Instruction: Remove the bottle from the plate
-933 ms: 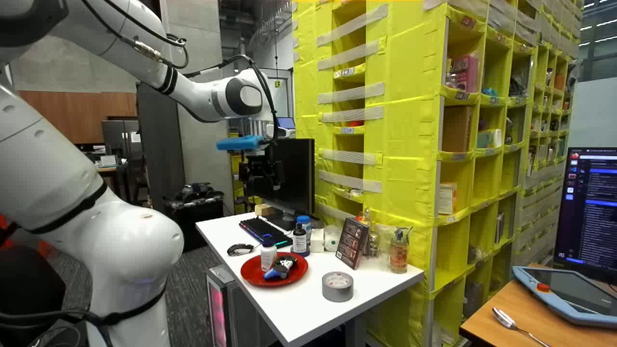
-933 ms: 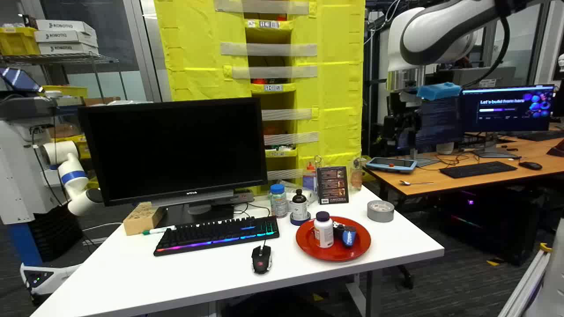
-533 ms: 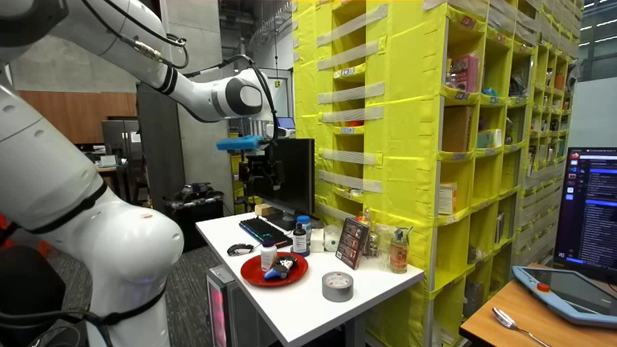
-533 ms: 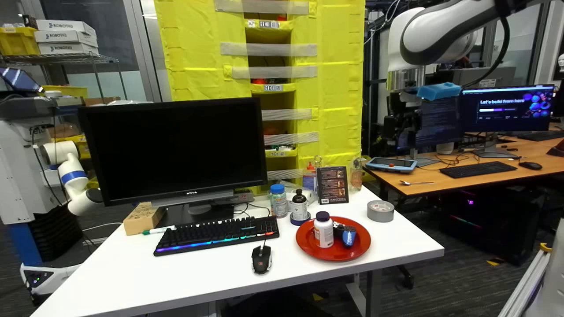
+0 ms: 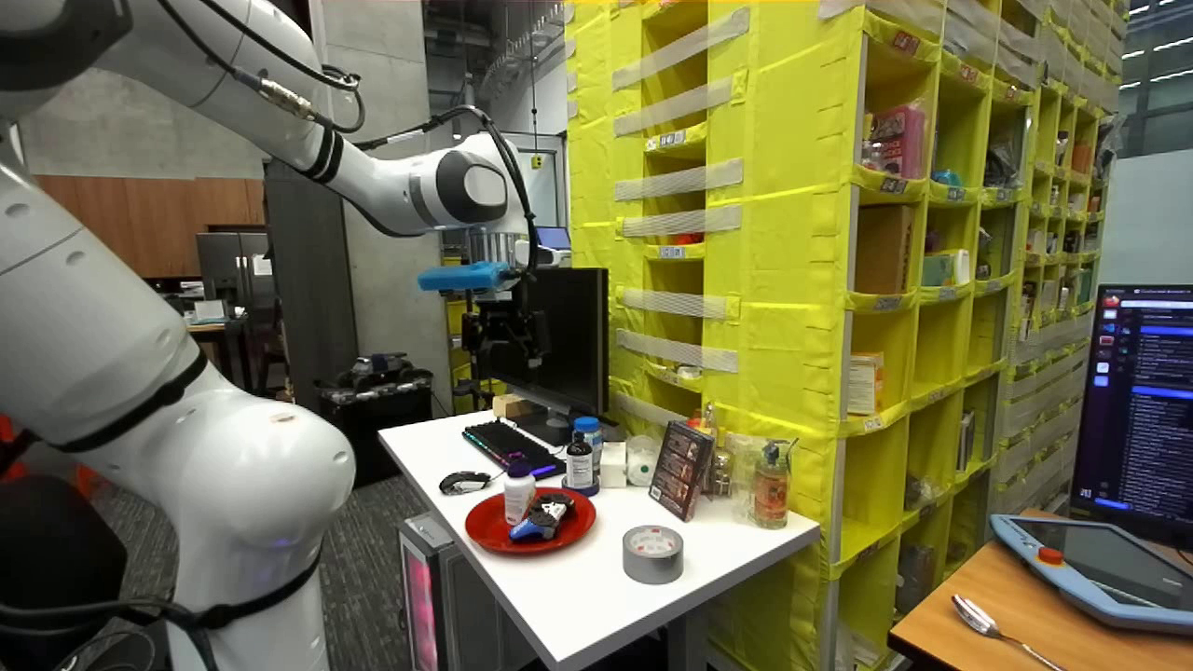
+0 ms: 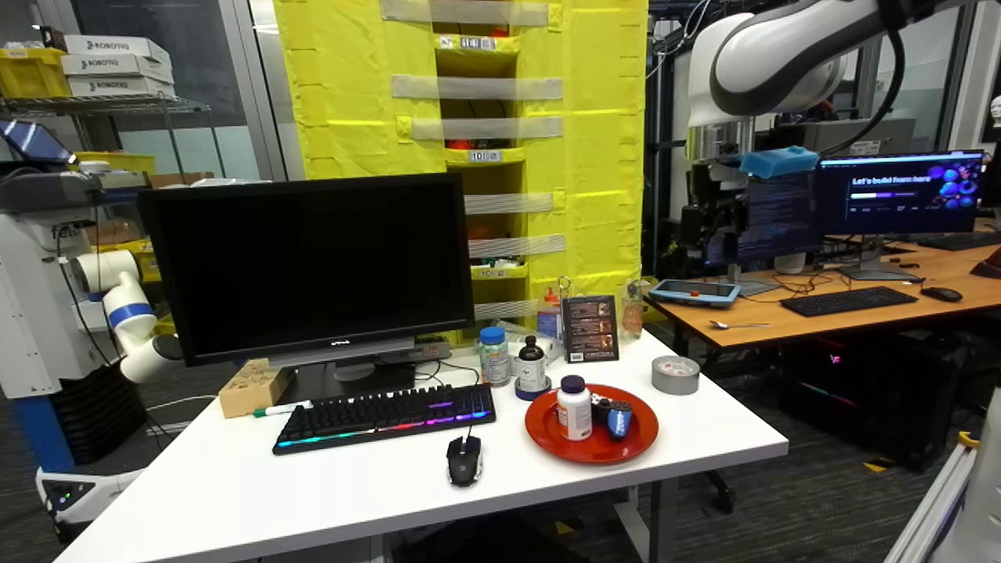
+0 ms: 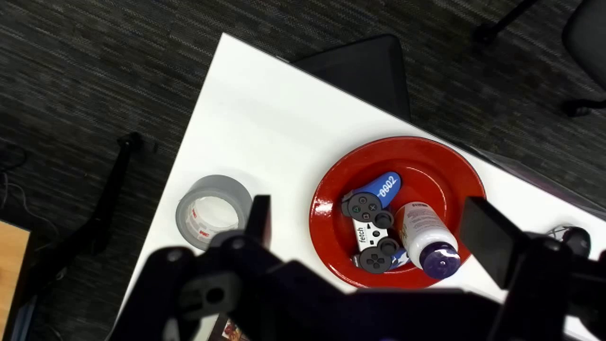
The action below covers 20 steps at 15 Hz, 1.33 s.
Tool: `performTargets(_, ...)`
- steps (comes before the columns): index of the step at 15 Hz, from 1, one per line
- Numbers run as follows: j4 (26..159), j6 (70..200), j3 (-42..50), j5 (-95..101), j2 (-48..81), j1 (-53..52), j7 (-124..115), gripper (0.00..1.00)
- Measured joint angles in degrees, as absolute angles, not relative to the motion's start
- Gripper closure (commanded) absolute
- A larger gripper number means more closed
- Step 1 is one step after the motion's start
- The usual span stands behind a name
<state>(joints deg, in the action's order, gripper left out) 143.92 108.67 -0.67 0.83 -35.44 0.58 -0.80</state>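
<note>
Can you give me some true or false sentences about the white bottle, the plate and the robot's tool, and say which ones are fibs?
1. The white bottle is on the red plate. True.
2. The white bottle is lying on its side. False: it stands upright.
3. The white bottle is alone on the red plate. False: a game controller is there too.
4. The tool is open. True.
5. The tool is touching the white bottle. False: it hangs higher up, away from it.

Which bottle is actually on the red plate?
Only the purple-capped white bottle; the others, like the blue-capped bottle and dark bottle, are off the plate.
</note>
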Motion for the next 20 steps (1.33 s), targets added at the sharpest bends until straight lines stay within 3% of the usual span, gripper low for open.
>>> performTargets(20, 143.0, 114.4, -6.2, 3.7, -33.2, -1.9, -0.9, 0.0)
